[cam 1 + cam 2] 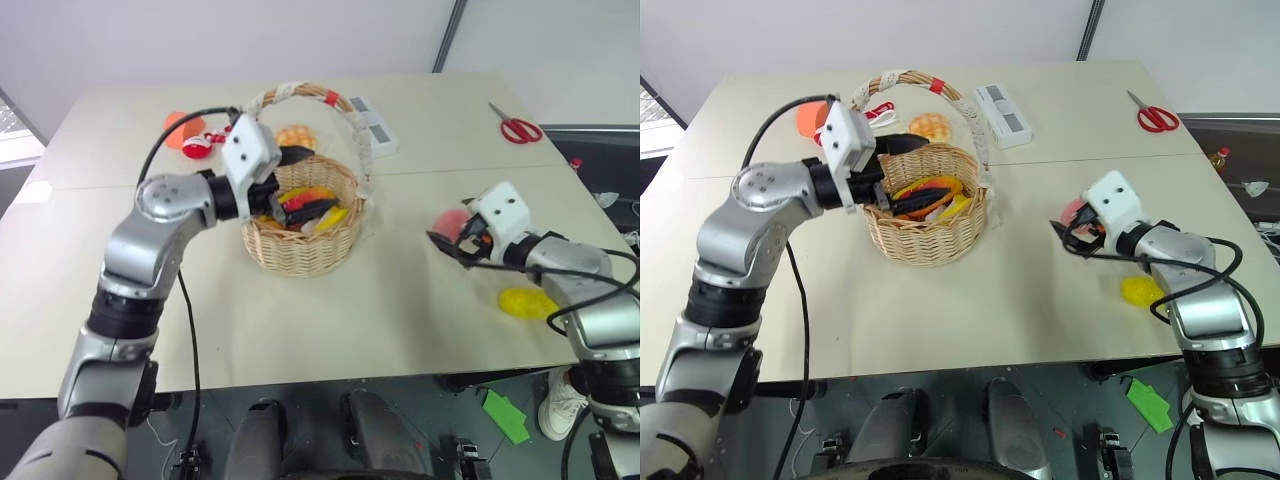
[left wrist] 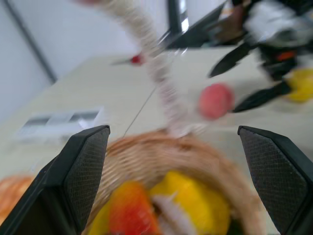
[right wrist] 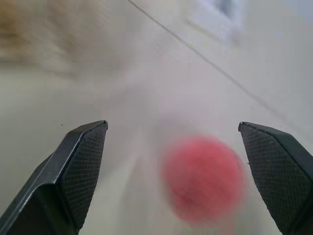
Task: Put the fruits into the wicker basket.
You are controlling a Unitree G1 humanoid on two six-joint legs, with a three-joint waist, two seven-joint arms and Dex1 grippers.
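Wicker basket [image 1: 300, 235] sits mid-tabletop [image 1: 330, 320], tall taped handle arching over it; mango [image 1: 305, 195] and banana [image 1: 332, 218] already lie inside, so half the fruit is done. Left gripper [image 1: 300, 185] hovers over the basket's 10 o'clock rim, fingers wide apart and holding nothing, pointing across the opening under the handle, which looks like a drop pose just above the contents. Right gripper [image 1: 447, 243] is out at 3 o'clock from the basket, well apart from it, fingers spread wide, empty. Peach [image 1: 450, 220] rests on the tabletop just beyond the fingertips; in the right wrist view the peach [image 3: 203, 178] lies between the two fingers, so the approach is lined up for a pinch, not yet closed. Lemon [image 1: 528, 302] lies on the tabletop at 5 o'clock from the peach, beside the right forearm, untouched. Bun [image 1: 295, 137] and orange cup [image 1: 183, 128] sit behind the basket at 12 and 10 o'clock, not fruit, leave alone. Scissors [image 1: 517, 128] far at 2 o'clock. Judged next: close on peach, carry to the basket, then the lemon.
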